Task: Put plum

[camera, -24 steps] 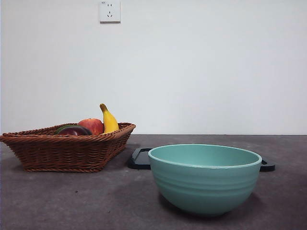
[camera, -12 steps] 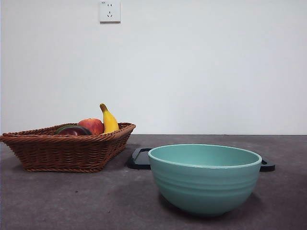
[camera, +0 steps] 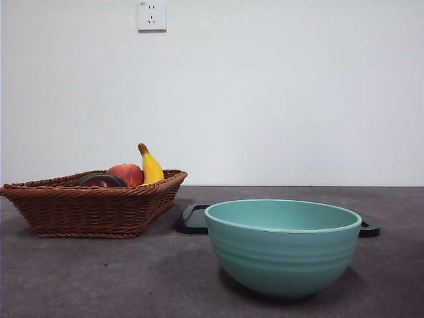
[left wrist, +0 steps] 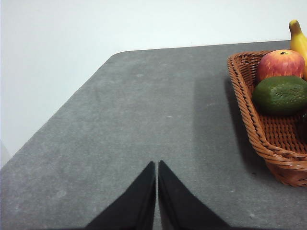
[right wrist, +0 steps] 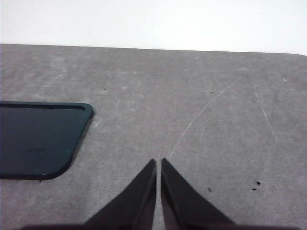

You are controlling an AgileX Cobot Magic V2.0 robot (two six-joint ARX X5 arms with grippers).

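Note:
The plum (camera: 103, 181) is a dark maroon fruit lying in the wicker basket (camera: 93, 211) at the left of the front view, only its top showing above the rim. In the left wrist view the basket (left wrist: 254, 124) is off to one side and the plum is hidden. My left gripper (left wrist: 157, 165) is shut, over bare table well short of the basket. My right gripper (right wrist: 158, 163) is shut too, hovering above grey table beside a black tray (right wrist: 38, 139). Neither arm shows in the front view.
A red apple (camera: 127, 173), a banana (camera: 150, 165) and a dark green fruit (left wrist: 280, 95) share the basket. A large teal bowl (camera: 283, 244) stands front and centre, with the black tray (camera: 193, 218) flat behind it. A wall socket (camera: 152, 15) is high on the wall.

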